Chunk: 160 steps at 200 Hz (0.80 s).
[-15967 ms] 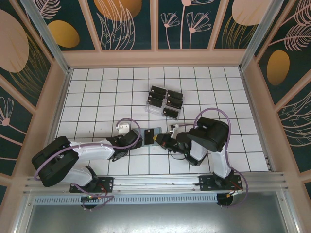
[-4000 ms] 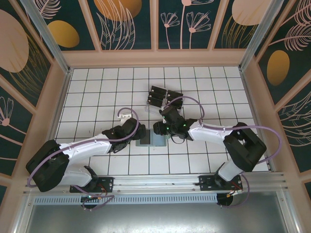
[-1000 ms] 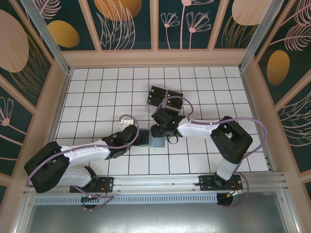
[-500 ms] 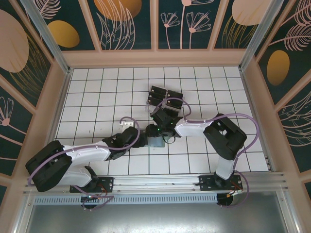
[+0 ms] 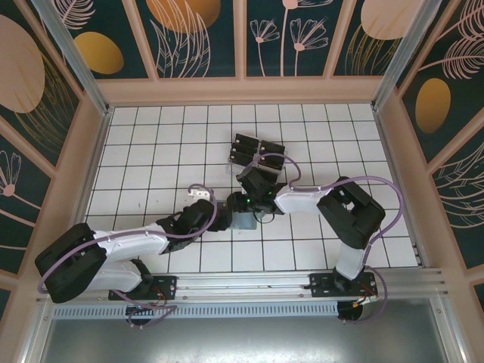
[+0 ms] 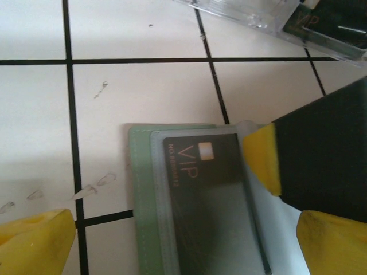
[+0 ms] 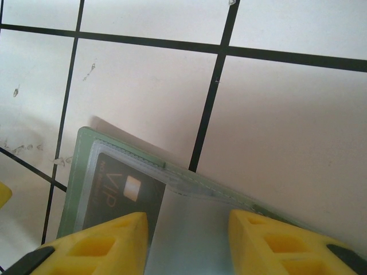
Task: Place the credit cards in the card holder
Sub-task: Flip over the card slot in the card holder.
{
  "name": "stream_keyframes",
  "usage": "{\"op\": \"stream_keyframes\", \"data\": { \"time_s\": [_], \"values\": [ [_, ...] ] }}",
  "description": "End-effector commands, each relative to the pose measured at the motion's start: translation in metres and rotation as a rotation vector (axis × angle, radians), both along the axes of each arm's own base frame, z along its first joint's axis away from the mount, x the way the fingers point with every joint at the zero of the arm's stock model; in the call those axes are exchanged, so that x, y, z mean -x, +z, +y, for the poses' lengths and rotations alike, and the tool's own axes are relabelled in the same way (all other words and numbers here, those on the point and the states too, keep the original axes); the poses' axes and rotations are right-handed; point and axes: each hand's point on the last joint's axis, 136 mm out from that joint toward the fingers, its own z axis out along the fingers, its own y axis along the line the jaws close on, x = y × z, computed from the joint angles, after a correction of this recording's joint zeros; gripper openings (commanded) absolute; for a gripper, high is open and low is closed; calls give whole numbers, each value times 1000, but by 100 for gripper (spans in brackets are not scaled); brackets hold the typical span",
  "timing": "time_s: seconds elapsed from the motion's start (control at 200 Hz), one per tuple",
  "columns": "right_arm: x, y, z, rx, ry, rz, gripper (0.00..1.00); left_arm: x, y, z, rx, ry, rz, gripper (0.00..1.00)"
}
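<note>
Sage-green soft card holder (image 6: 140, 217) looks light; we'd pinch the stiff, slick black card (image 6: 206, 195) edgewise; left gripper (image 6: 183, 246) gapes, right gripper (image 7: 186, 223) is part open.

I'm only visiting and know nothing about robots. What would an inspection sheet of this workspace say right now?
Surface: white tiled table with black grid lines, a few faint marks.
Job's things: flat sage-green card holder, one black VIP credit card in its clear sleeve; more black cards stand in a clear plastic rack.
Clutter: nothing seen.
Claws: left claw wide open over the holder; right claw at the holder, fingers apart, grip unclear.
Cables: purple cables loop along both arms.
Surroundings: dark floral wall panels in a pale wooden frame.
</note>
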Motion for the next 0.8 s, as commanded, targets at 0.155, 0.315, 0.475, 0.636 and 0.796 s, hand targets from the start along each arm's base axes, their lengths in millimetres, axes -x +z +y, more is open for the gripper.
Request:
{"op": "stream_keyframes", "data": {
  "time_s": [0.155, 0.315, 0.475, 0.636, 0.796],
  "values": [
    [12, -15, -14, 35, -27, 74, 42, 5, 3, -13, 11, -69, -28, 99],
    [13, -15, -16, 36, -30, 76, 42, 10, -3, 0, -19, -42, -21, 99],
    [14, -14, -17, 34, -31, 73, 42, 14, -3, 5, -49, -62, -23, 98],
    [15, -15, -18, 35, -36, 78, 42, 14, -1, -1, -67, -105, -19, 98],
    [16, -15, -18, 28, -40, 81, 42, 13, -2, -9, -66, -126, -12, 98]
  ]
}}
